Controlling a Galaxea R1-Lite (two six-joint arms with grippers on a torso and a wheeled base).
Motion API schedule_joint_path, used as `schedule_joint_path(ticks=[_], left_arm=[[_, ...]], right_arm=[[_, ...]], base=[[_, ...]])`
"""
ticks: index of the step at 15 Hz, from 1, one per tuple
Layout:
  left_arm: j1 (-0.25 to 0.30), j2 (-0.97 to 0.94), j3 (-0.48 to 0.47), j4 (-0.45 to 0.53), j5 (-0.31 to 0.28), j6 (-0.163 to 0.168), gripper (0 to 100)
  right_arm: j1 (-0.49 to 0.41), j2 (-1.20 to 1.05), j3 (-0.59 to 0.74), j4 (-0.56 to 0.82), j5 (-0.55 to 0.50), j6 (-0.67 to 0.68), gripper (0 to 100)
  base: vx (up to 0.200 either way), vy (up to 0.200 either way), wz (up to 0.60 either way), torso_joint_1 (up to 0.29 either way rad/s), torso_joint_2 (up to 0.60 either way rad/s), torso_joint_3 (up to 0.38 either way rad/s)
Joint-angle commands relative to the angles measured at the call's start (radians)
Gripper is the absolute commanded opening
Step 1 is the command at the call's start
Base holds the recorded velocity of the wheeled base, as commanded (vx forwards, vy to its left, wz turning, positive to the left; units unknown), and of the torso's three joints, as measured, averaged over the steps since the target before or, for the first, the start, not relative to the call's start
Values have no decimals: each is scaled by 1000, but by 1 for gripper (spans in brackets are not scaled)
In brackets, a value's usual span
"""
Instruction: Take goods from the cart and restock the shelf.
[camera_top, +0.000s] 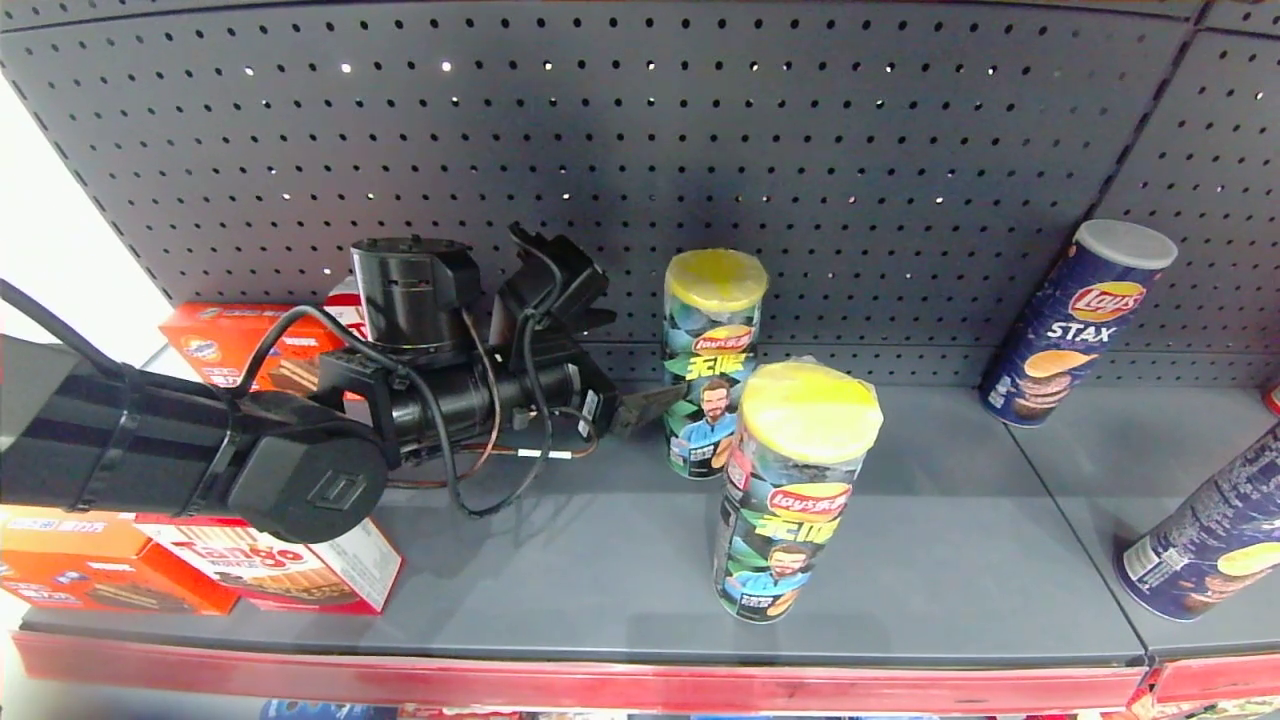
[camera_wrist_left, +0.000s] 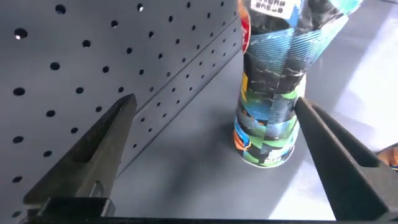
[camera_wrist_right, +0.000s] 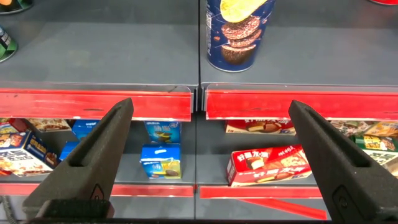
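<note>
Both wide open and empty, the left end effector (camera_wrist_left: 214, 102) sits just short of the upright rear chip can (camera_top: 712, 370) on the shelf (camera_top: 950, 560) and the right end effector (camera_wrist_right: 210, 104) faces its front edge; likely light, stiff and slick, the can suits a gentle mid-body grip.

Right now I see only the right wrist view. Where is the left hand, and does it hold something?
Observer: The left hand is open above the shelf, aimed at the rear yellow-lidded can, holding nothing.
Operator: Is there another such can?
Observer: Yes, the front yellow-lidded can stands upright nearer the shelf edge.
Operator: And further to the right?
Observer: A blue can leans tilted against the perforated back panel.
</note>
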Motion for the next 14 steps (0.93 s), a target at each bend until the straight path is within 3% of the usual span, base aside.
schedule_joint_path(ticks=[1, 7, 11, 14], left_arm=[[6, 7, -3, -1, 5, 0, 100], [3, -4, 11, -15, 60, 1, 100], [-4, -87, 48, 0, 187, 0, 100], [-11, -148, 146, 2, 253, 0, 100]], right_arm=[[-1, 1, 0, 0, -1, -1, 100], [0, 1, 0, 0, -1, -1, 100], [0, 1, 0, 0, -1, -1, 100], [0, 1, 0, 0, 1, -1, 100]], base=[[0, 0, 0, 0, 0, 0], [0, 0, 0, 0, 0, 0], [0, 0, 0, 0, 0, 0], [0, 0, 0, 0, 0, 0]])
